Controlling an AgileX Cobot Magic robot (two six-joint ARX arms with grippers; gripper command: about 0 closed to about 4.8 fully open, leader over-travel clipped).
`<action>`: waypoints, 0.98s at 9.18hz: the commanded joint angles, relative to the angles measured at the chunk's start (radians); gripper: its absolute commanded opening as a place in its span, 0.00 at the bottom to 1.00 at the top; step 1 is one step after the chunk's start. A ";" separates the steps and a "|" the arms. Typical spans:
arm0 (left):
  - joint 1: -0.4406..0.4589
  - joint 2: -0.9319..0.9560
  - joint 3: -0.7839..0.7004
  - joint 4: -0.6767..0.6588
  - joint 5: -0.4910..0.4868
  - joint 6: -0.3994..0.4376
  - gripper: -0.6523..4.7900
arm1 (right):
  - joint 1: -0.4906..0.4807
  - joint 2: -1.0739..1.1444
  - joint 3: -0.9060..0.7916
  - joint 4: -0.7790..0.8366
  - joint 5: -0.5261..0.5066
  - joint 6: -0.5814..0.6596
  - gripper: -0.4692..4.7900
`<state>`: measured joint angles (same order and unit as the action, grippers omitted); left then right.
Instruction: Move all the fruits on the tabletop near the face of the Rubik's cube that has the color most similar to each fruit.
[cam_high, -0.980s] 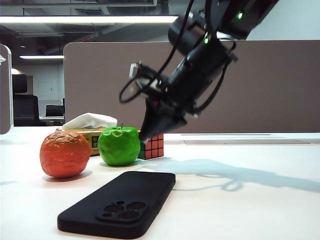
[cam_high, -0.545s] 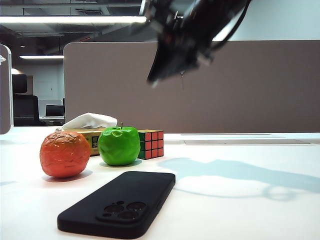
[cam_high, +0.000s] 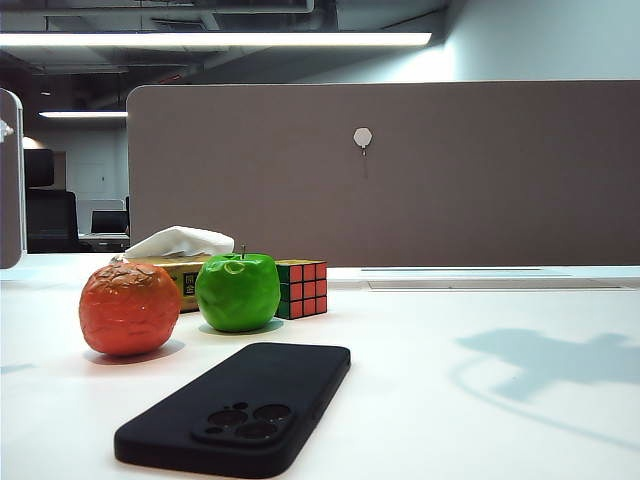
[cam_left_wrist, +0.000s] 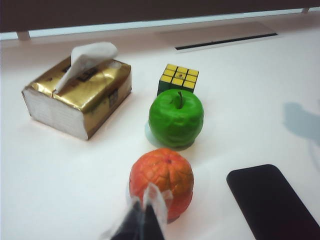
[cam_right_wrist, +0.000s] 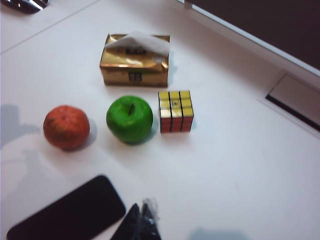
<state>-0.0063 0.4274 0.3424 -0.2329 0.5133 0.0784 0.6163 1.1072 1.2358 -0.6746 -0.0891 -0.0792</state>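
The green apple (cam_high: 238, 291) stands right beside the Rubik's cube (cam_high: 302, 288), on the side of its green face. The cube's red face points to the front and its top is yellow. The wrinkly orange (cam_high: 130, 308) sits apart, left of the apple. Neither gripper appears in the exterior view. My left gripper (cam_left_wrist: 147, 210) is shut and empty, hovering just short of the orange (cam_left_wrist: 162, 175), with the apple (cam_left_wrist: 176, 117) and the cube (cam_left_wrist: 178, 77) beyond. My right gripper (cam_right_wrist: 142, 212) is shut and empty, high above the tabletop (cam_right_wrist: 240, 165), looking down on the orange (cam_right_wrist: 66, 127), apple (cam_right_wrist: 129, 119) and cube (cam_right_wrist: 175, 111).
A gold tissue pack (cam_high: 175, 262) stands behind the fruits. A black phone (cam_high: 240, 405) lies face down in front of them. A grey partition (cam_high: 450, 170) closes off the far edge of the desk. An arm's shadow (cam_high: 550, 360) falls on the right of the tabletop.
The right arm has lifted from beside the cube and apple, up and out of the exterior view. Its shadow has slid to the right. The fruits and cube have not moved.
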 joint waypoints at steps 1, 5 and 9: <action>0.001 0.026 0.002 0.016 0.059 0.004 0.34 | 0.004 -0.048 -0.007 -0.262 0.009 0.031 0.09; 0.001 0.230 0.002 0.112 0.069 0.045 0.35 | 0.007 -0.279 -0.187 -0.049 0.027 0.079 0.09; -0.001 0.409 0.002 0.256 0.143 0.037 1.00 | 0.008 -0.317 -0.319 0.074 -0.070 0.079 0.09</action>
<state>-0.0063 0.8280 0.3424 0.0059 0.6472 0.1158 0.6239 0.7937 0.9138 -0.6182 -0.1539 -0.0040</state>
